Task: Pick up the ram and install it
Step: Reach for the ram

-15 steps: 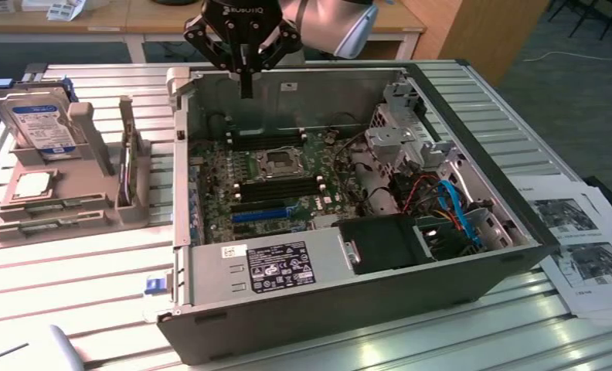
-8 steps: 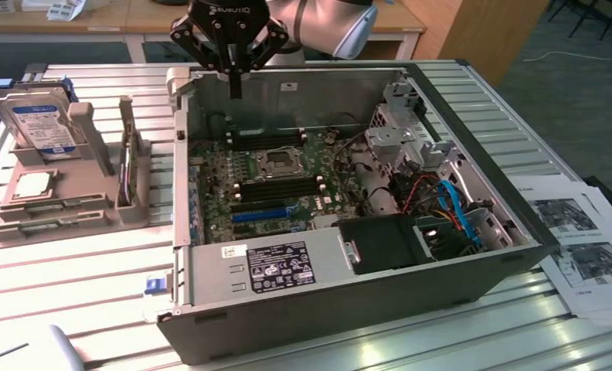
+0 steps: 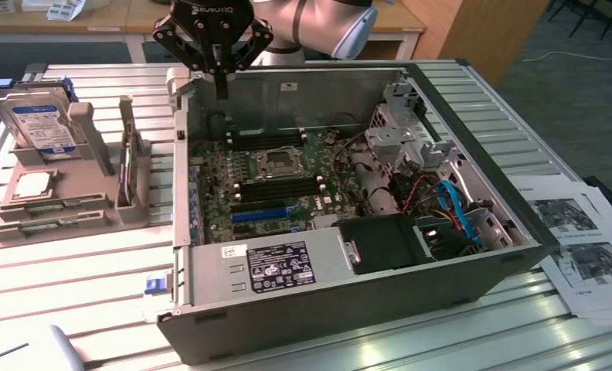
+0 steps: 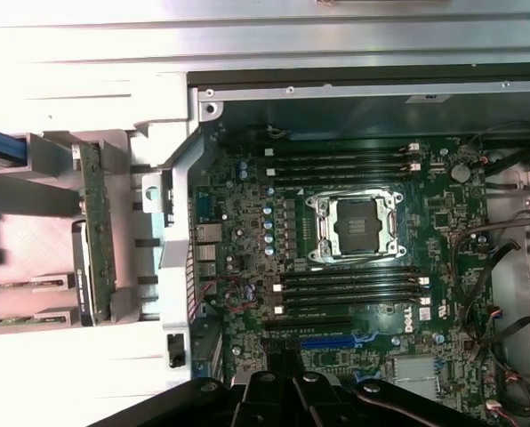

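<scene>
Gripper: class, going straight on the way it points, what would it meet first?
Probably the motherboard in the open case, perhaps near the blue slot. The gripper points down from above, so depth is uncertain.

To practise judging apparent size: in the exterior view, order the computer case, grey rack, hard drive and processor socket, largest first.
1. computer case
2. grey rack
3. hard drive
4. processor socket, clearly smallest

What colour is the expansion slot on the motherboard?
Blue; the expansion slot shows best in the wrist view.
</scene>
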### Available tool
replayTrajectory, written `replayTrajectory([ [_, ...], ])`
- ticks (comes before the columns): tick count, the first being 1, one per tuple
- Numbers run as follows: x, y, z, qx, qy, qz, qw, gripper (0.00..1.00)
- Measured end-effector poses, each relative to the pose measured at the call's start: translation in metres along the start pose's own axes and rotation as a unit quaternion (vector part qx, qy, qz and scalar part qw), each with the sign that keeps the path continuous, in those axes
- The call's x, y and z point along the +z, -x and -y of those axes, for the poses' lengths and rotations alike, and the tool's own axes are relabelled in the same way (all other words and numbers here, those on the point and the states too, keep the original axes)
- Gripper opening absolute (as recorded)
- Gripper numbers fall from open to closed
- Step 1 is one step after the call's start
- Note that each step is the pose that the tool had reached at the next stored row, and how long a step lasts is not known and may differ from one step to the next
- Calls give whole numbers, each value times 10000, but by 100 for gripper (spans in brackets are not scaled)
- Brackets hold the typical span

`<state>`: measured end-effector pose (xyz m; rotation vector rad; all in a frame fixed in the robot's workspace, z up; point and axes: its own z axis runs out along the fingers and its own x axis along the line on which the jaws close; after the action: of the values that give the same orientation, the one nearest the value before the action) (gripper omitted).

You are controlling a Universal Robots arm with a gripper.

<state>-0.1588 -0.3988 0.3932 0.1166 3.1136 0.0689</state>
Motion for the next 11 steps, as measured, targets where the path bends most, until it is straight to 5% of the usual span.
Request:
replayTrajectory([
  [11, -7, -266, 20, 0, 0, 0, 10000, 10],
])
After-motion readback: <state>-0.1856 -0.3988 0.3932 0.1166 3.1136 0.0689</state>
